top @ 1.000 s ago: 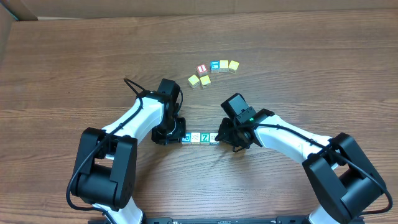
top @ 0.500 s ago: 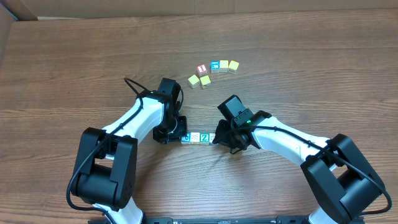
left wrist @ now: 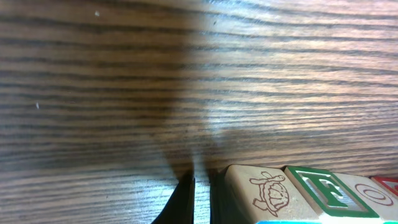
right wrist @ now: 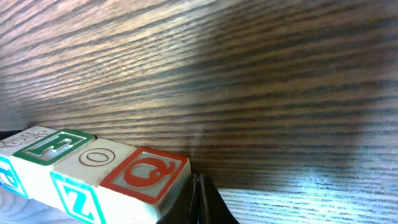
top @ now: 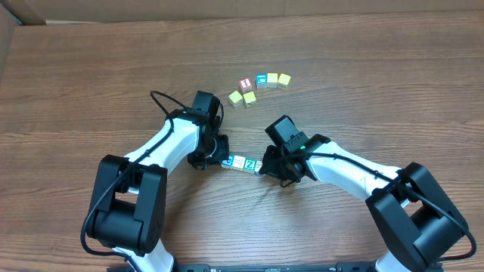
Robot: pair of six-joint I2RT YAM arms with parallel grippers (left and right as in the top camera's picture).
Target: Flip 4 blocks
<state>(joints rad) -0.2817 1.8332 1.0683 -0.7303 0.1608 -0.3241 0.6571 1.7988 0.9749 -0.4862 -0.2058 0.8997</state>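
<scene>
Four blocks in a tight row, lower centre overhead, on wood counter. Teal Z faces up; side faces show turtle, green F, red O, red Q. Left pincer and right pincer closed tight, one at each end of the row.

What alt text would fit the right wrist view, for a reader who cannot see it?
A row of four alphabet blocks lies at the lower left on a wooden table, ending in a red Q block. The shut right claw stands at the bottom edge, just beside that block.
</scene>
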